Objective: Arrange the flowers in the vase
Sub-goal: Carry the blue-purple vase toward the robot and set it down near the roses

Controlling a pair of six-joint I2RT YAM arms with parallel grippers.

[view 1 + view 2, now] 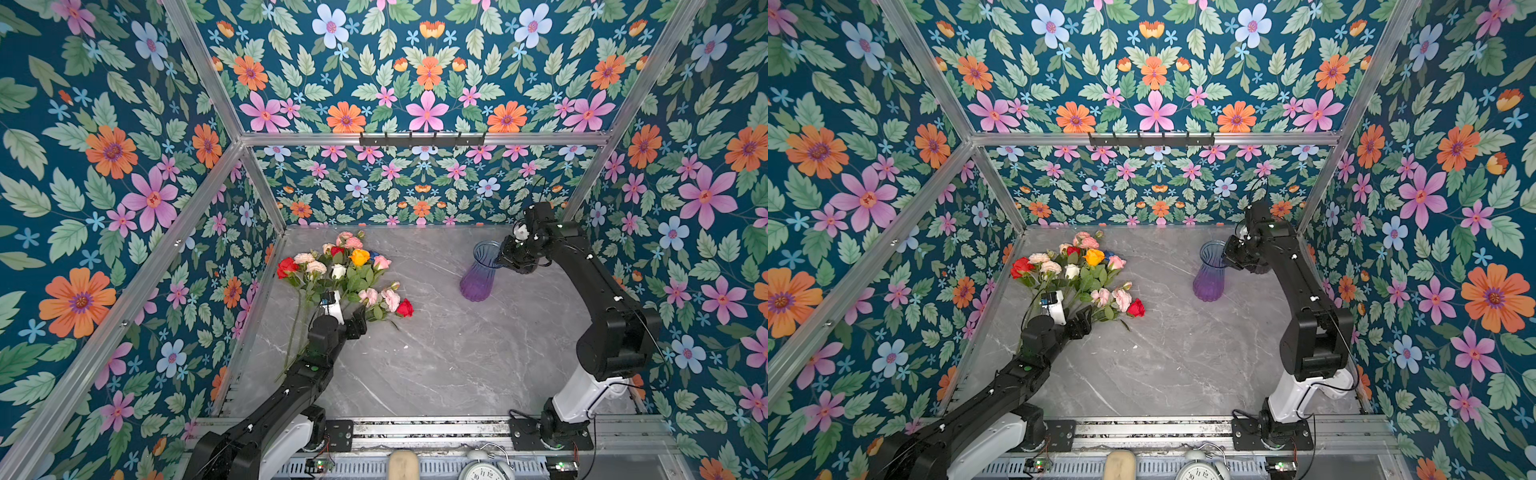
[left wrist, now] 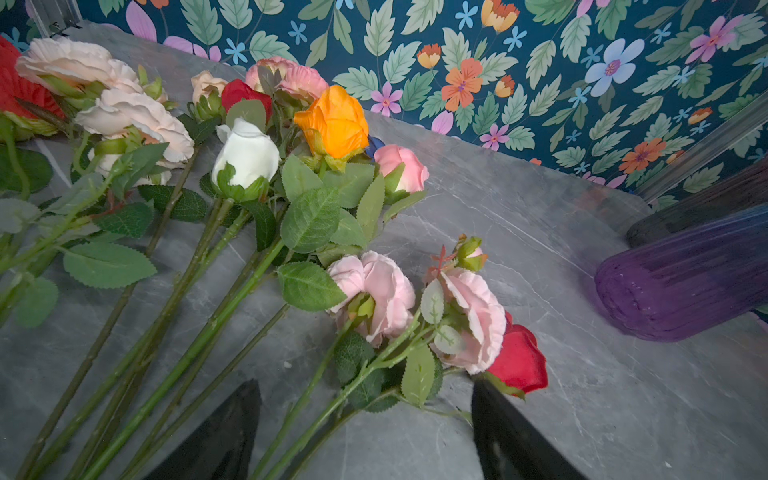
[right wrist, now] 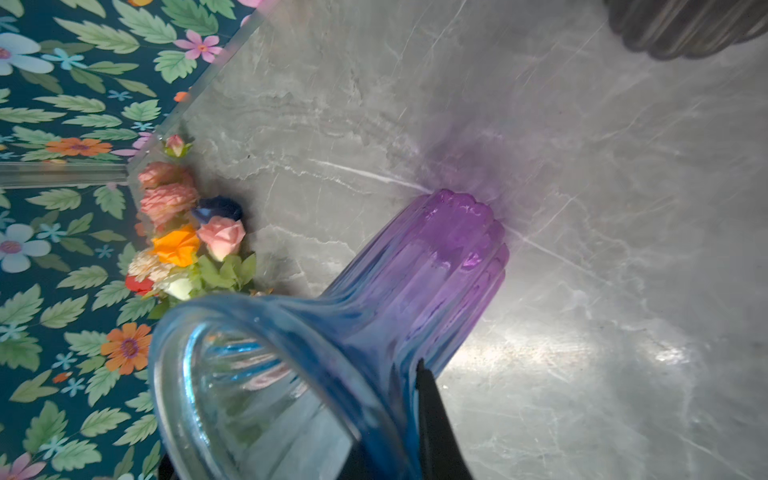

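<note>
Far left: flowers [image 1: 340, 274] in a loose fan, lying flat on the grey table [image 1: 436, 374] close to the left wall. None in the vase so far, so all of the arranging is left to do; by the look of it, only a first pick in preparation. Long axes along the stems: cut ends toward the near left corner, heads toward the back wall, spreading out rightward. At the fan's right edge, stems lying more sideways, with pink blooms [image 2: 376, 291] and a red rose [image 2: 519, 361] pointing toward the middle of the table.

Over that right edge: left gripper [image 2: 363, 386], low above the table, jaws wide apart, holding nothing. Straddles the green stems of the pink blooms in the left wrist view, without closing on them.

Then a stretch of table.

Right: vase [image 1: 478, 274], blue at the flared mouth and purple at the base, well apart from the flowers. Hangs from the right gripper, mouth up, long axis about upright as far as both top views tell; empty. At its rim, right gripper [image 1: 503, 258], nearly closed, pinching the glass lip; one finger outside the wall in the right wrist view, the other hidden. Probably moving the vase.
</note>
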